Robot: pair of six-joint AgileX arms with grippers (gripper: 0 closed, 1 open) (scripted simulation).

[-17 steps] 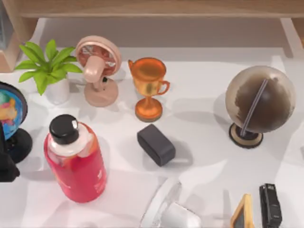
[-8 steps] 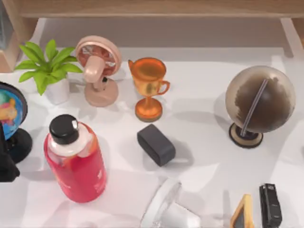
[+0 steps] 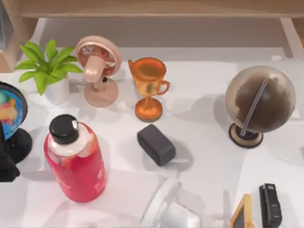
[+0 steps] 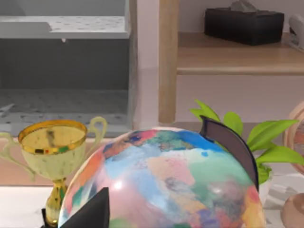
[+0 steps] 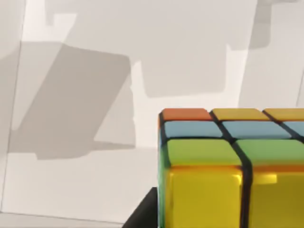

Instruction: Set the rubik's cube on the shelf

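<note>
The rubik's cube (image 5: 228,166) looms close in the right wrist view, with yellow, green, blue and orange tiles between dark lines, hanging over the white tabletop. A dark finger (image 5: 142,213) of my right gripper presses against its side, so the gripper is shut on the cube. The shelf (image 3: 156,7) is a long light-brown board along the table's far edge, with a wooden upright (image 3: 19,23) at the left; the left wrist view shows the same shelf (image 4: 237,59). My left arm (image 3: 5,164) stays parked at the left edge.
On the table stand an orange trophy (image 3: 148,88), a pink fan (image 3: 98,69), a potted plant (image 3: 50,71), a red bottle (image 3: 76,159), a dark grey block (image 3: 156,144), a brown globe (image 3: 259,102) and a colourful globe (image 3: 10,111). A black tissue box (image 4: 243,26) sits on the shelf.
The shadows on the right side of the table have shifted. None of the objects on the table has moved, and the left arm is still.
</note>
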